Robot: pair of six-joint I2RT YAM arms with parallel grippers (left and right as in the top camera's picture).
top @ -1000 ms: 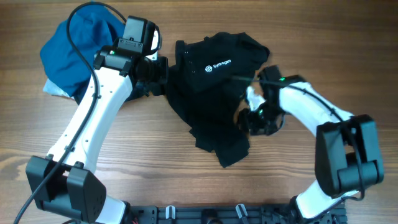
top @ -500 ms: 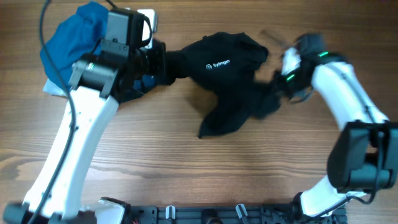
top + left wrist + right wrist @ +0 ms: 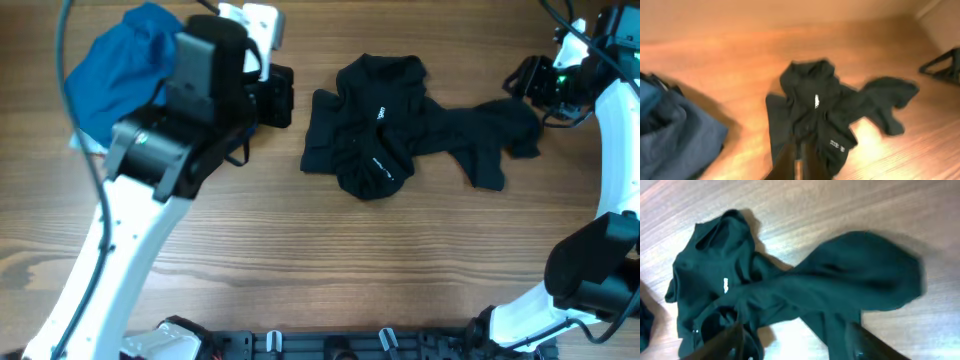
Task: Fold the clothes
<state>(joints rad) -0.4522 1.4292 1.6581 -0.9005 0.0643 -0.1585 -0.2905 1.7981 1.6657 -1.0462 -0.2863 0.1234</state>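
**A:** Where does everything lie?

**B:** On the counter point(image 3: 300, 260), the shirt point(image 3: 375, 150) lies crumpled. Its long axis runs left to right, with the bunched body at the left and one sleeve point(image 3: 495, 135) trailing right. The bundle point(image 3: 115, 70) sits well left of the shirt, apart from it.

**A:** And the arms?

**B:** The left end effector point(image 3: 798, 150) has its fingers together with nothing between them, just beside the shirt's left edge. The right end effector point(image 3: 796, 329) has its jaws apart and empty, near the shirt's right end, by the sleeve tip.

**A:** Which one is nearer?

**B:** Each is close to its own end. I'd judge the right better placed to take the sleeve and bring it left over the body.
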